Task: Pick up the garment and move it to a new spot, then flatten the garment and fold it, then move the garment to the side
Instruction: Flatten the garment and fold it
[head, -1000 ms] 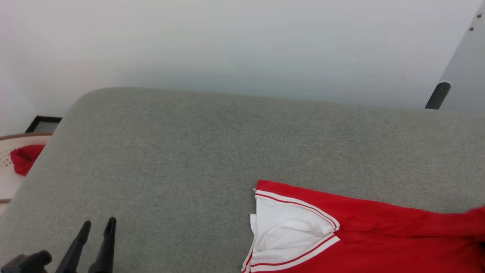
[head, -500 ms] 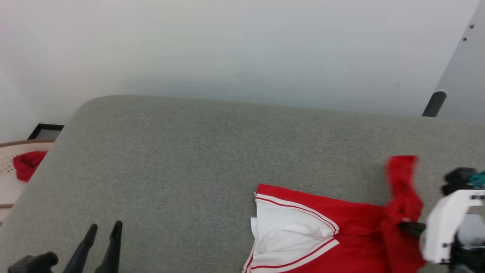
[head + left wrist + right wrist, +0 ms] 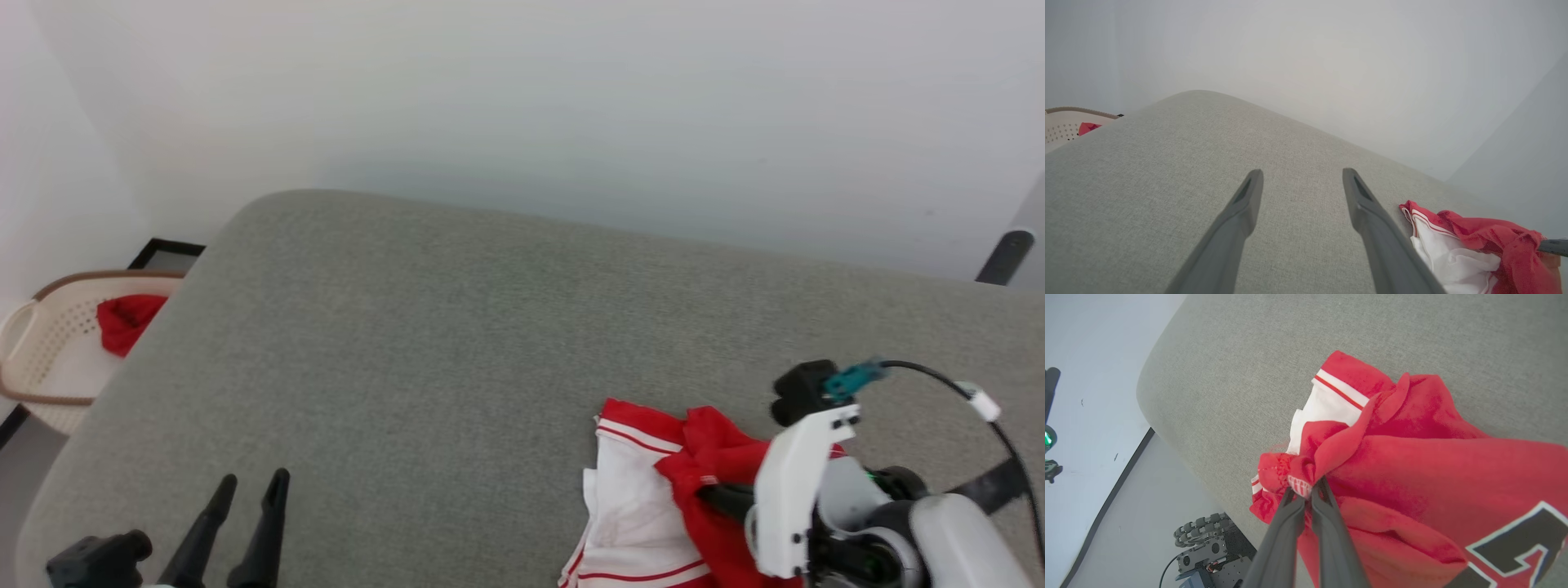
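The garment [image 3: 709,451], a red jersey with a white sleeve panel and striped trim, lies bunched at the lower right of the grey cushioned surface [image 3: 457,343]. My right gripper [image 3: 712,495] is shut on a gathered fold of its red cloth, with the fingertips buried in the fabric. The right wrist view shows the right gripper [image 3: 1306,485] pinching the fold of the garment [image 3: 1412,465], and part of a black white-edged number at the lower right. My left gripper [image 3: 255,482] stands open at the lower left, far from the cloth. In the left wrist view the left gripper [image 3: 1302,173] holds nothing, with the garment [image 3: 1478,241] to its right.
A pale perforated basket [image 3: 45,359] holding a red cloth [image 3: 124,320] stands on the floor past the surface's left edge. A white wall rises behind. A dark leg [image 3: 1004,257] shows at the far right. The robot's wheeled base [image 3: 1208,539] sits below the surface's near edge.
The head camera has shifted. My right gripper has come in from the right, shut on red cloth, and dragged it left over the white sleeve panel, bunching the garment. The left gripper stays open.
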Motion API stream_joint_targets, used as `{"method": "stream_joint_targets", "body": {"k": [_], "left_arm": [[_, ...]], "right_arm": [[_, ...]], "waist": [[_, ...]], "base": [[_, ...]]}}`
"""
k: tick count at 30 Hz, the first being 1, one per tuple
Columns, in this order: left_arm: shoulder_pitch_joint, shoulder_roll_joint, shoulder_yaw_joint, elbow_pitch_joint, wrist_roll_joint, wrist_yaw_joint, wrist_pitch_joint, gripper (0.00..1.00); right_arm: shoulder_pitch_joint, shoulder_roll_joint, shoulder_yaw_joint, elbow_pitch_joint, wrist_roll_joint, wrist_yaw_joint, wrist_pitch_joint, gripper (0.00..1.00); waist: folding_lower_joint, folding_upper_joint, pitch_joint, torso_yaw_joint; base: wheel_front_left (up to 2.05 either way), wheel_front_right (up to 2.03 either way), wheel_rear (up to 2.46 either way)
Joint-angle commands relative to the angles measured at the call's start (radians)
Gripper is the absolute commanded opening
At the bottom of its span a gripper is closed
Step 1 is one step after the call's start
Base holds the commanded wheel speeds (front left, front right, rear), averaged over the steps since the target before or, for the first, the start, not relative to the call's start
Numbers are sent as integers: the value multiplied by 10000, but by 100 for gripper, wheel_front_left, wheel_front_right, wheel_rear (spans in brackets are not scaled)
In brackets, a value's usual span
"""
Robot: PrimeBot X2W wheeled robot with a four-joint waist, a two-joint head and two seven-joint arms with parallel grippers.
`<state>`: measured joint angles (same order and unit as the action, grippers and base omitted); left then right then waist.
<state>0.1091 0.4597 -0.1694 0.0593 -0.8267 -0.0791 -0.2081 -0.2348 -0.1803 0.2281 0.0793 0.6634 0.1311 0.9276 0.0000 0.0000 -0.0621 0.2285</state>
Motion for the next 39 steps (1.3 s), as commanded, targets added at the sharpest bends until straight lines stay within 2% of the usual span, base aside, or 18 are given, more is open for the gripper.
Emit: {"method": "stream_joint_targets", "body": {"k": [1,11,21,22,24,26,27,29,39], "left_arm": [[-106,-61,-48,50,-37,-15,-16,100],[-435,-262,-419,308,34,-146,-4,100],[-606,-346,-552,551,24,-220,-116,100],[-623,-351,-562,568,20,-232,-130,100],[-630,-350,-564,607,20,-246,-143,100],[-601,-342,-554,633,9,-262,-178,100],[-578,-336,-540,641,2,-262,-199,100],[-528,-342,-509,657,-14,-239,-224,100],[-269,-258,-349,584,-48,-133,-315,100]], "right_arm": [[-190,120,234,190,-86,-7,-139,0],[-1022,618,1339,1832,-349,-7,-964,0],[-1789,895,2139,3818,-494,-7,-1991,0],[-1872,915,2212,4016,-498,-7,-2090,12],[-2028,944,2364,4306,-456,-7,-2308,49],[-2152,957,2514,4535,-346,-7,-2447,57],[-2217,966,2596,4591,-277,-7,-2516,67],[-2319,912,2747,4648,-147,-7,-2616,100],[-2473,329,3234,4048,457,-7,-3211,100]], "waist": [[0,0,23,213],[0,0,131,819],[0,0,229,1045],[0,0,226,1052],[0,0,211,1051],[0,0,192,1027],[0,0,185,1001],[0,0,161,943],[0,0,-21,357]], "base": [[0,0,0],[0,0,0],[0,0,0],[0,0,0],[0,0,0],[0,0,0],[0,0,0],[0,0,0],[0,0,0]]}}
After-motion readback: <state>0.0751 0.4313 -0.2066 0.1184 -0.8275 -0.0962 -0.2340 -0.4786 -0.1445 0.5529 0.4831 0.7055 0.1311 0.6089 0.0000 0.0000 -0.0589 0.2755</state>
